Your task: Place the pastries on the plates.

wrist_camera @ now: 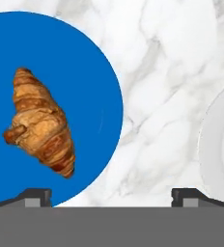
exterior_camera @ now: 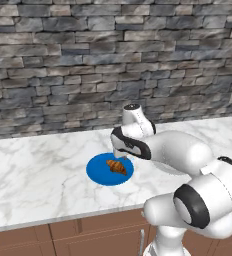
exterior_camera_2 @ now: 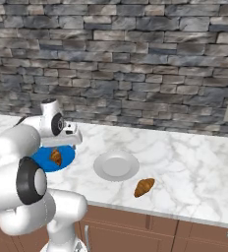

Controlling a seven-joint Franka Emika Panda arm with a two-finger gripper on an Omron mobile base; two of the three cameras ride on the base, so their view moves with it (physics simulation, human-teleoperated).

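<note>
Lying on the blue plate (exterior_camera: 101,172) toward its middle: one croissant (wrist_camera: 40,123). Resting bare on the marble counter (exterior_camera_2: 185,162) near its front edge, beside the white plate (exterior_camera_2: 116,165): another croissant (exterior_camera_2: 144,187). Above, gripper (wrist_camera: 111,197) spread wide, holding nothing.

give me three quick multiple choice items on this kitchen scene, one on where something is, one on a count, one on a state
1. Where does the second croissant lie?
A. on the white plate
B. on the bare counter, near its front edge
C. on the blue plate

2. How many plates are on the counter?
A. one
B. two
C. three

3. What is the gripper doing?
A. open, holding nothing
B. clamped on a croissant
C. shut on a plate rim

Answers:
1 B: it rests on marble, apart from the white plate.
2 B: a blue plate and a white one.
3 A: its fingertips stand wide apart, while the first croissant lies on the blue plate.
</note>
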